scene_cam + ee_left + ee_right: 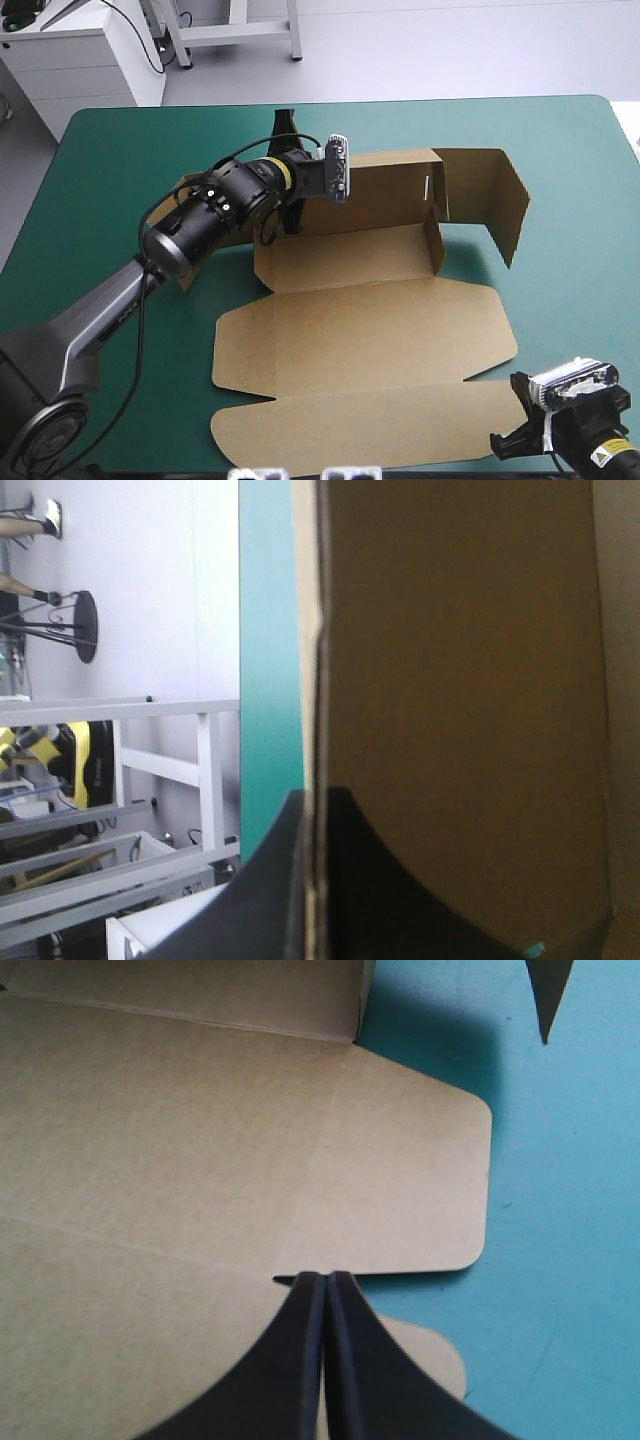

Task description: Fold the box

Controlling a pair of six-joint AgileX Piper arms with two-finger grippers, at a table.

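Observation:
The brown box point(370, 330) lies mid-table, partly formed. Its back wall and right wall point(505, 205) stand raised, and the lid with its flaps lies flat toward the front. My left gripper point(291, 205) is at the box's far left corner. In the left wrist view the gripper point(312, 795) is shut on a raised board edge point(318, 680) that runs up between the black fingers. My right gripper point(512, 438) sits at the table's front right, next to the lid's front flap. Its fingers meet in a point point(325, 1278) over the notch between two rounded lid flaps point(420, 1180), holding nothing.
The teal-green cover point(585, 300) shows to the right of the box and beyond it. The lid's front flap point(350, 430) reaches close to the table's front edge. The left arm's body stretches across the table's left part, over the box's left wall.

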